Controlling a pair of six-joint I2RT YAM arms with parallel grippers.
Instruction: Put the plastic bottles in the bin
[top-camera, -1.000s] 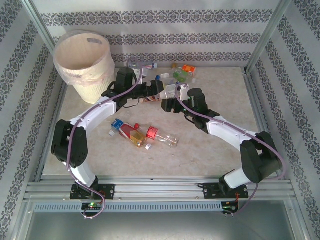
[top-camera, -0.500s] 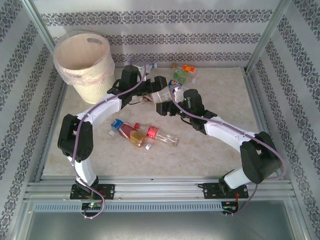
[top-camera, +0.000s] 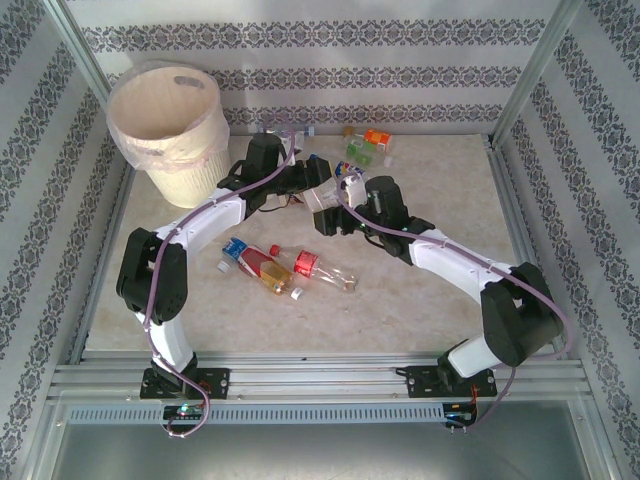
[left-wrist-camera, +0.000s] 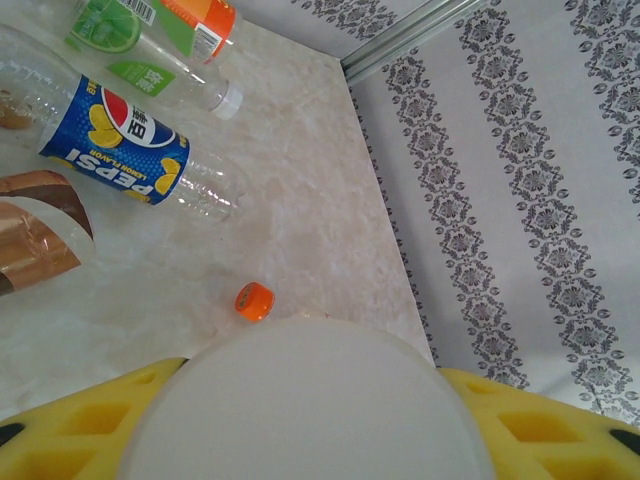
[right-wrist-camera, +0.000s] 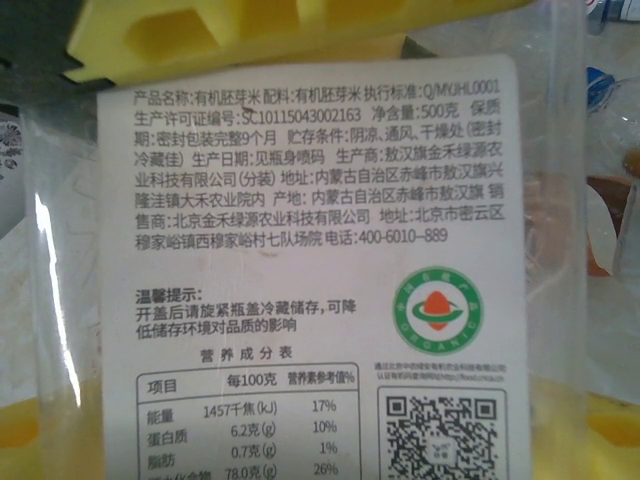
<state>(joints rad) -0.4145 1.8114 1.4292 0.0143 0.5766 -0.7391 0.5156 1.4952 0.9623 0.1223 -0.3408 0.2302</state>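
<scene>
Left arm (top-camera: 205, 215) seemingly farther toward bottle (right-wrist-camera: 310, 250)

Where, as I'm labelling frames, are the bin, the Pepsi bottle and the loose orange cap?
bin (top-camera: 185, 178): top external view, on its outer wall.
Pepsi bottle (left-wrist-camera: 115, 140): left wrist view, on its blue label.
orange cap (left-wrist-camera: 254, 300): left wrist view, on its middle.

White arm links (top-camera: 200, 215), black joints (top-camera: 150, 285), purple cables (top-camera: 566, 318) along both arms; yellow foam gripper pads (left-wrist-camera: 70, 440).

One bin (top-camera: 186, 172) — at least six bottles (top-camera: 322, 272) — one orange cap (left-wrist-camera: 254, 300)
</scene>
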